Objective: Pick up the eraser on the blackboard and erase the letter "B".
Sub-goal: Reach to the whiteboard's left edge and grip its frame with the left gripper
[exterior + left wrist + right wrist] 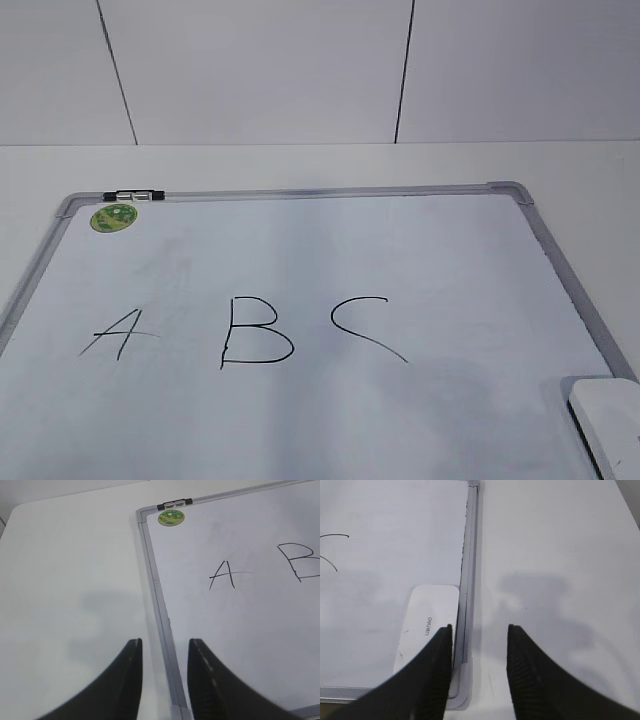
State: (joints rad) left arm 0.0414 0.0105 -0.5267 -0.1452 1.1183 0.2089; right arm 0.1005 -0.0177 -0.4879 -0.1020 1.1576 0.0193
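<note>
The blackboard [300, 193] is a white board with a grey frame lying flat on the table. The letter "B" [255, 332] stands in black marker between an "A" [115, 333] and a "C" [365, 325]. The eraser [610, 415], a white block, lies on the board's near right corner; it also shows in the right wrist view [427, 625]. My right gripper [480, 630] is open above the board's right frame, just right of the eraser. My left gripper [165, 645] is open and empty above the board's left frame [155, 580]. Neither gripper shows in the exterior view.
A round green sticker [114, 217] sits in the board's far left corner beside a black and silver clip [133, 195]. White table surface [555, 555] lies right of the board and also left of it [65, 580]. A white panelled wall [260, 70] stands behind.
</note>
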